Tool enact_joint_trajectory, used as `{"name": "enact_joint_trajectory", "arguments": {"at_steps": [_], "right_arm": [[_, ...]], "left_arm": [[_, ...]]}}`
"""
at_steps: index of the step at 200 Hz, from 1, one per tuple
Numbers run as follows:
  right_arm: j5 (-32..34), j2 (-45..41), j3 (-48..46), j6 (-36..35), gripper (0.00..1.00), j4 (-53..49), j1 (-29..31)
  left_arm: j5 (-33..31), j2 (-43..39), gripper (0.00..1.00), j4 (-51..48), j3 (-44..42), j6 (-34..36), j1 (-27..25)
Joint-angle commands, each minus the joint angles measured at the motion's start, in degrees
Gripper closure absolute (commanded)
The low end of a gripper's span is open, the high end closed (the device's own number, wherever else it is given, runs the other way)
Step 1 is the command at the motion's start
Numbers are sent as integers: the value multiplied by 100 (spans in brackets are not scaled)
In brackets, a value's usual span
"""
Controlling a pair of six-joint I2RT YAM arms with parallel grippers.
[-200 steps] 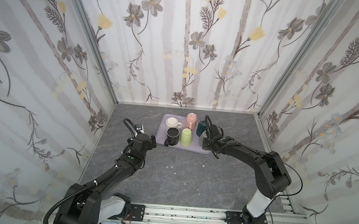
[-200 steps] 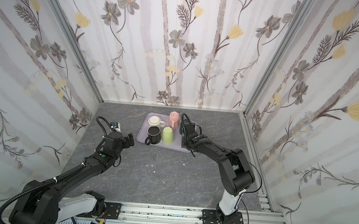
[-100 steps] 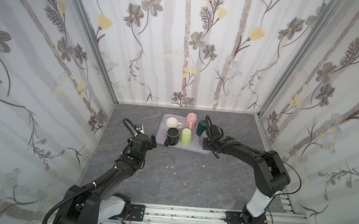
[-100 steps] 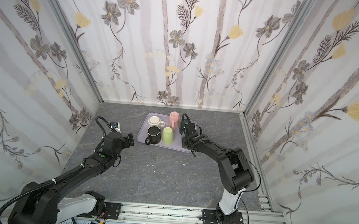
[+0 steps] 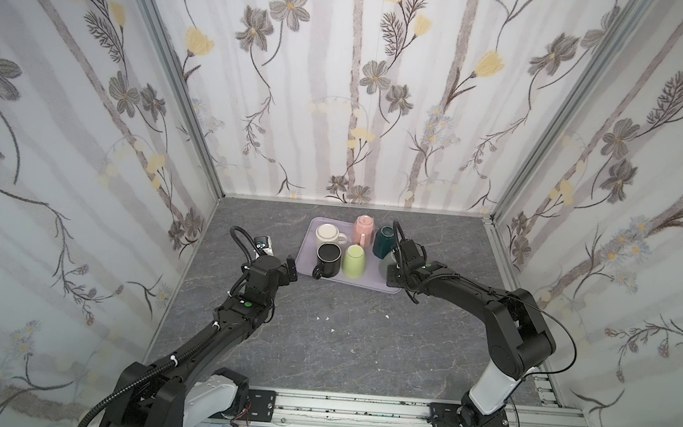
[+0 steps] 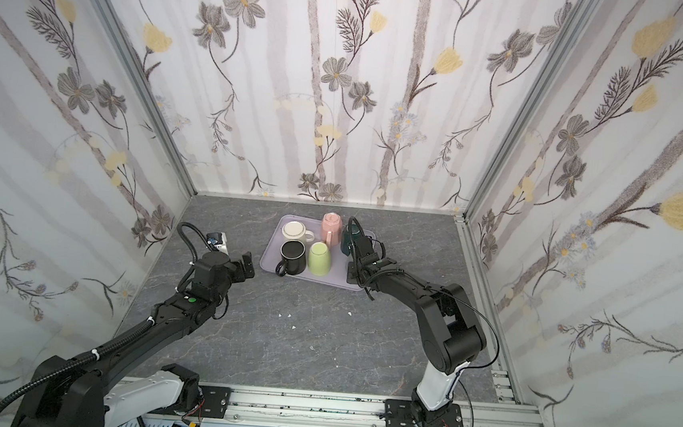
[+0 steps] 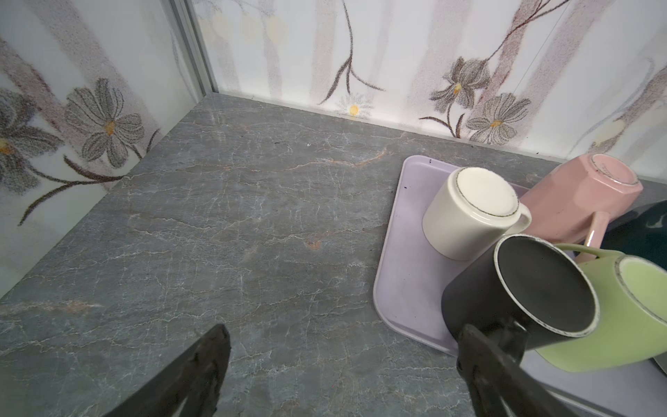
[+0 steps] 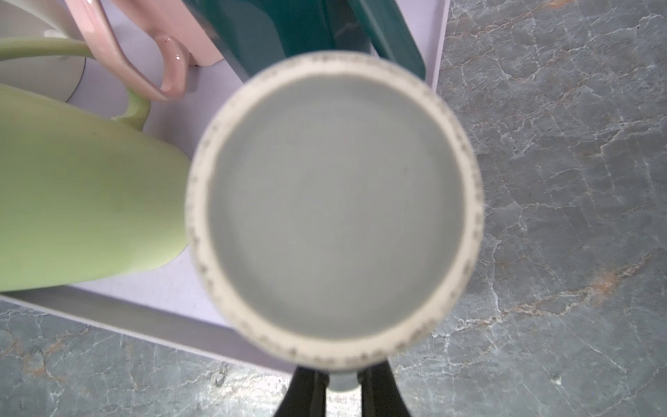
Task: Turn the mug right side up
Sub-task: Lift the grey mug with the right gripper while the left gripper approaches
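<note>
A grey mug (image 8: 335, 202) stands at the tray's near right corner, its speckled foot ring facing the right wrist camera, so it is upside down. My right gripper (image 8: 341, 382) is shut on the mug's handle. In both top views the gripper (image 5: 393, 268) (image 6: 351, 265) covers most of the mug (image 5: 385, 260). My left gripper (image 5: 292, 267) (image 7: 343, 346) hangs open and empty over the table, just left of the lilac tray (image 5: 308, 241), beside an upright black mug (image 5: 328, 257).
The tray also holds a cream mug (image 5: 327, 234), a pink mug (image 5: 363, 229), a dark green mug (image 5: 385, 241) and a light green mug (image 5: 354, 261), all upside down and close together. Walls enclose three sides.
The right gripper's jaws have closed onto the grey mug's handle. The left arm has moved slightly to the left.
</note>
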Motion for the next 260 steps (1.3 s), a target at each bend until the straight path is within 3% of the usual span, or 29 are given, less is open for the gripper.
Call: {"name": "enact_joint_trajectory", "arguments": {"at_steps": [1,112,166,206,260], "right_arm": [[-118,-180,-81,-43,100,380,-8],[-1005,-814,-708,9,100,1402,-10],[-1286,-1063,-738,142,100,1716,-7],[-1582,-1092,-708,191,100,1954,-13],[-1747,-1359,-1053,296,100,2497,-52]], "left_arm": [[112,-36,0,-7,-7,-179,-1],[881,276,0,33,410,-1059,-208],[1063,684,0,-433,1100,-1236,-434],[1122,693,0,-477,1171,-1553,-614],[1763,703,0,-84,1030,-2284,-748]]}}
